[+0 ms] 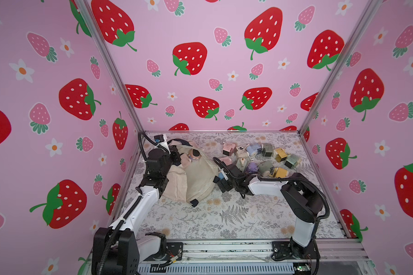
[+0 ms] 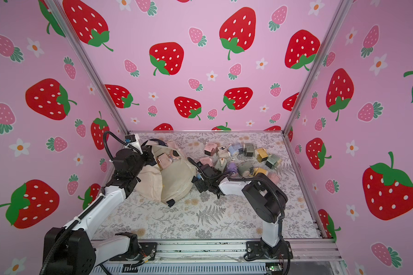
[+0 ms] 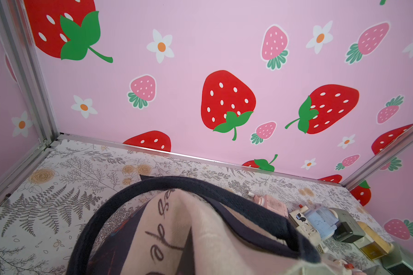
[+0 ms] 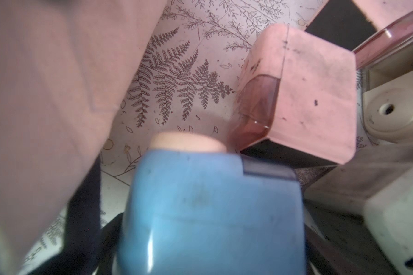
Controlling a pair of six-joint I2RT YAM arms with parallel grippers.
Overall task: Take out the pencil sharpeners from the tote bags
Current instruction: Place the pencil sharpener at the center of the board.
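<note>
My right gripper (image 1: pixel 220 181) sits low over the counter (image 1: pixel 224 214), just beside the tote (image 1: pixel 200 176), with a blue sharpener (image 4: pixel 212 209) between its jaws. The jaws stand wide, but I cannot tell whether they pinch it or only stand round it. My left gripper (image 1: pixel 178 158) is closed and looks clamped on the tote's rim, holding the mouth up. Two more show in that mouth: a pink sharpener (image 2: pixel 163 160) and a darker rounded sharpener (image 1: pixel 194 154). A pile (image 1: pixel 255 157) of others lies out on the counter beyond my right arm.

I judge these to be light, hard and glossy, so apt to slip or twist in a narrow pinch. I'd take each across the flat sides of its body, clear of the crank and the clear shavings drawer. The tote is limp canvas; I expect its mouth to sag shut unless held.
</note>
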